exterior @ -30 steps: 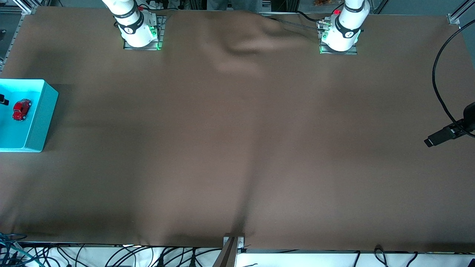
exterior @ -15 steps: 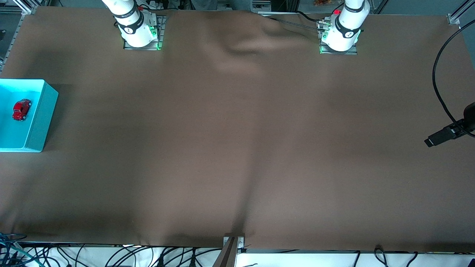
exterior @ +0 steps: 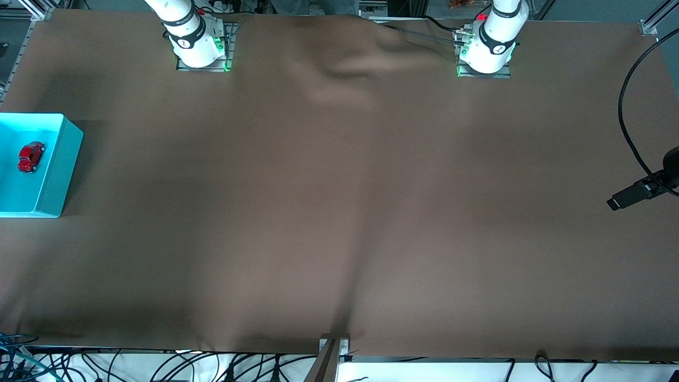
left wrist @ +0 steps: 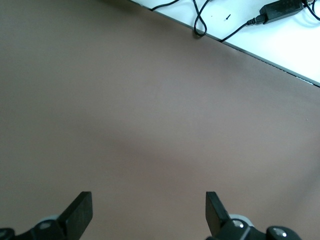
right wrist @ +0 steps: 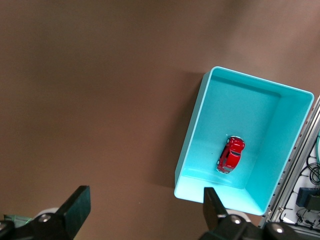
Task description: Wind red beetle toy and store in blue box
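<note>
Sitting in the blue box (exterior: 58,164) at the frame's left edge: red beetle toy (exterior: 31,156), on its wheels; right gripper (right wrist: 145,207) spread wide, empty, up above the box; left gripper (left wrist: 149,212) spread wide, empty, over bare brown tablecloth (exterior: 339,212).

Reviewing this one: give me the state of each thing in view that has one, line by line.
red beetle toy: lying on its wheels inside the box, untouched.
blue box: open-topped, upright on the table at the right arm's end.
left end effector: open, holding nothing, over bare table.
right end effector: open, holding nothing, high beside the box.
</note>
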Action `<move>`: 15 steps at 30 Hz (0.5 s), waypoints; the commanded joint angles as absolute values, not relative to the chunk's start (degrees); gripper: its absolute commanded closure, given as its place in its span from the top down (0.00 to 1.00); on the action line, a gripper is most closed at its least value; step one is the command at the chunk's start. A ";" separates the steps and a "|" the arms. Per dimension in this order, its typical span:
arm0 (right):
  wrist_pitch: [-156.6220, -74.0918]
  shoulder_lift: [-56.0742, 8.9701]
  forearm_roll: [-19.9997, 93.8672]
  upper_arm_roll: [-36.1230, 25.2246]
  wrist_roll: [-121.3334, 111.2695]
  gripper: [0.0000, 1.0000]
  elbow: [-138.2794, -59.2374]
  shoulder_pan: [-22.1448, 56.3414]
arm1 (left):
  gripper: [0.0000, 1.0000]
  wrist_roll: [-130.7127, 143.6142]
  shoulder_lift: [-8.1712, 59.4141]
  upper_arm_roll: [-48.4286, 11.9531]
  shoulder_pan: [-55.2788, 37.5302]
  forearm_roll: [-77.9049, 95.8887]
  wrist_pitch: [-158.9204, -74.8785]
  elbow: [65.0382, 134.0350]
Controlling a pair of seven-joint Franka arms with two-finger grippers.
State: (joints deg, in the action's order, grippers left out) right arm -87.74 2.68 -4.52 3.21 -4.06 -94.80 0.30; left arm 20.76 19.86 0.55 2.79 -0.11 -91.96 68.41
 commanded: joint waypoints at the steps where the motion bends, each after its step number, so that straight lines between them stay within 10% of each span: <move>1: -86.13 1.58 -2.64 3.52 -2.99 1.00 -92.02 0.09 | 1.00 19.34 20.04 0.53 2.81 -0.97 -91.93 67.59; 15: -86.04 1.14 -2.20 3.25 -3.16 1.00 -91.76 -0.09 | 1.00 19.34 20.04 0.53 2.90 -0.97 -91.93 67.59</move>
State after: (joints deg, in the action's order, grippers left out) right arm -87.62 1.93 -3.24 3.28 -3.49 -93.61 0.11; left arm 20.76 19.86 0.55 2.78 -0.11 -91.97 68.41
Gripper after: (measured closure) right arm 0.000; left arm 0.000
